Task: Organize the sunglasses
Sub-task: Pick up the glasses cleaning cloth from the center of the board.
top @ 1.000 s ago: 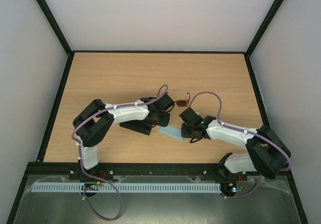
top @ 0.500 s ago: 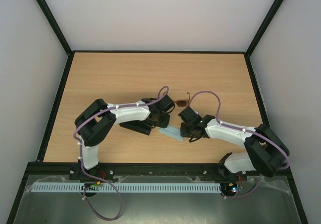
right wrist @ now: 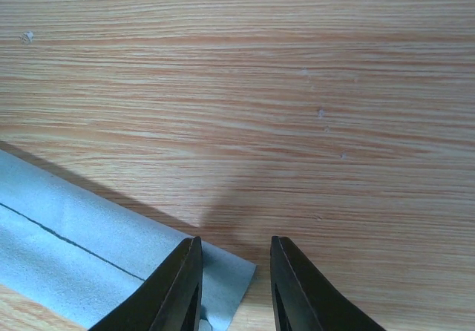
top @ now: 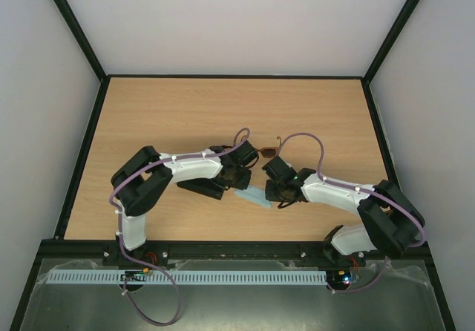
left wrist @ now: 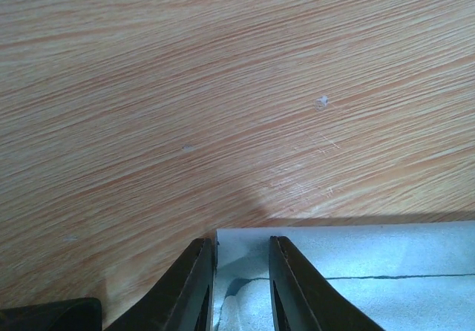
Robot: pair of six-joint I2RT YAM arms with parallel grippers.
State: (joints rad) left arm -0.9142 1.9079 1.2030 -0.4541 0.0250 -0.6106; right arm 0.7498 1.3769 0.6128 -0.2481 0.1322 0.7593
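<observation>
The sunglasses [top: 269, 151], with a brown frame and dark lenses, lie on the table just beyond both grippers. They show in neither wrist view. A pale blue cloth [top: 251, 197] lies flat between the grippers. My left gripper [top: 239, 177] is open and low over the cloth's left end. In the left wrist view the cloth's corner [left wrist: 245, 253] lies between the fingers of my left gripper [left wrist: 240, 240]. My right gripper [top: 274, 191] is open at the cloth's right end. In the right wrist view a cloth corner [right wrist: 226, 268] lies between the fingers of my right gripper [right wrist: 235, 239].
A black case [top: 202, 187] lies on the wooden table [top: 171, 116] under the left forearm, left of the cloth. Its dark edge shows at the bottom left of the left wrist view [left wrist: 44, 316]. Black frame rails border the table [top: 89, 138].
My right gripper has crept a little to the left, toward the cloth's end. The left arm, sunglasses, case and cloth have hardly moved.
</observation>
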